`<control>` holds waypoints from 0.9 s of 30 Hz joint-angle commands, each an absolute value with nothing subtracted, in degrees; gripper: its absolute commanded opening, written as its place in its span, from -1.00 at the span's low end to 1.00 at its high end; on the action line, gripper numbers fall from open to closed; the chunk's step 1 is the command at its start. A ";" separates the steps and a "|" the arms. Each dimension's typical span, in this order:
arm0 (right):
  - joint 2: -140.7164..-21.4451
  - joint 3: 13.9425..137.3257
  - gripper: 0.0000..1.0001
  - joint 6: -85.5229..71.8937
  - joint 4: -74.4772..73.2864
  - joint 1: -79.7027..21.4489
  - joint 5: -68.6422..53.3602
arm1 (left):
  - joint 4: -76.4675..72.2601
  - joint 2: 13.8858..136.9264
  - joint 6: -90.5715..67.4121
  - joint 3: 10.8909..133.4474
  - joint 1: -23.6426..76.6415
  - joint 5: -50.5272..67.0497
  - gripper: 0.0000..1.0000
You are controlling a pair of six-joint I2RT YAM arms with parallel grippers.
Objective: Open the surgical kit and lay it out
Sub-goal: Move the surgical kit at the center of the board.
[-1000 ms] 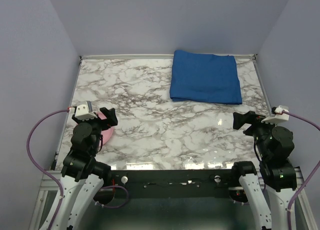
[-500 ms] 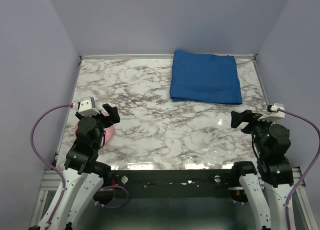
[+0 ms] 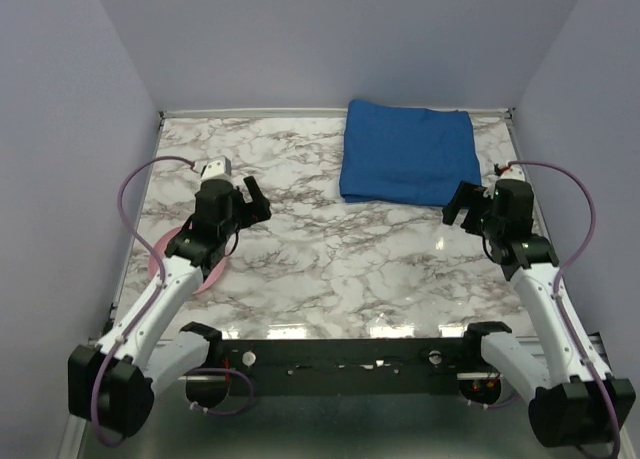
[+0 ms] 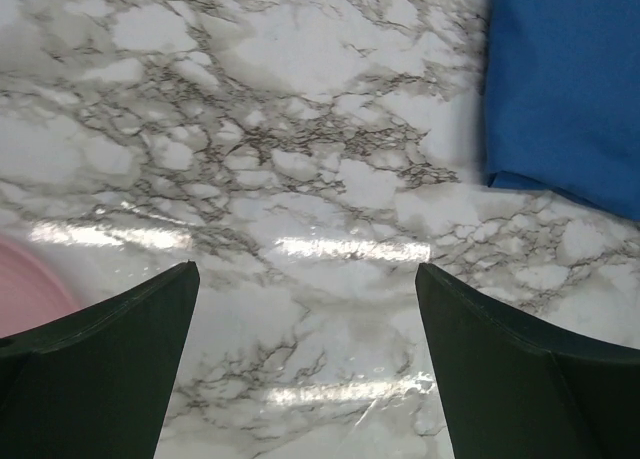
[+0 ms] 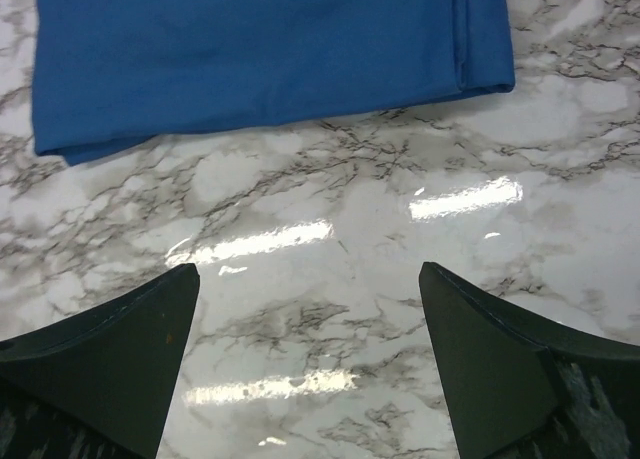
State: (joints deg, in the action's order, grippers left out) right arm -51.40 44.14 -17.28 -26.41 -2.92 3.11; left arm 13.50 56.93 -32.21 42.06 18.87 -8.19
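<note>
Backdrop: pale lavender walls (image 3: pixel 320 39) close in the scene at the left, the back and the right.
Table: white marble pattern with grey veins (image 3: pixel 330 269), glossy, with streaks of glare near the middle and the near edge.
Pink disc: lies flat at the left edge of the table (image 3: pixel 212 277), partly hidden under the left arm; its rim shows at the lower left of the left wrist view (image 4: pixel 25 289).
Left arm: stretches from the near-left corner toward the middle of the table (image 3: pixel 165 289), with a purple cable (image 3: pixel 135 179) looping over it.
Left fingers: spread wide apart (image 4: pixel 110 369), only bare marble between them; they point toward the wrap, with a stretch of marble between tips and cloth.
Blue cloth wrap: folded shut into a rough square (image 3: pixel 410 166), lying flat on the far right part of the table with its back edge along the far rim; its layered folds show at the near corners (image 5: pixel 260 49).
Right fingers: spread wide apart (image 5: pixel 500 369), gripping nothing; they sit above the marble just short of the wrap's near edge, by its near-right corner, not touching it.
Right arm: rises from the near-right corner (image 3: pixel 550 299), with a purple cable arcing over it.
</note>
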 commanded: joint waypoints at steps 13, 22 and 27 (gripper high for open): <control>-93.32 65.20 1.00 -13.99 -13.18 17.75 -18.88 | 0.26 103.41 -37.27 73.45 26.10 8.96 0.98; -105.73 70.49 0.98 -9.41 -17.05 21.09 -24.69 | 2.28 115.39 -36.91 82.35 28.47 9.05 0.98; -108.63 71.89 0.48 -6.68 -18.36 21.71 -26.10 | 3.34 118.82 -37.18 85.25 29.18 8.96 0.98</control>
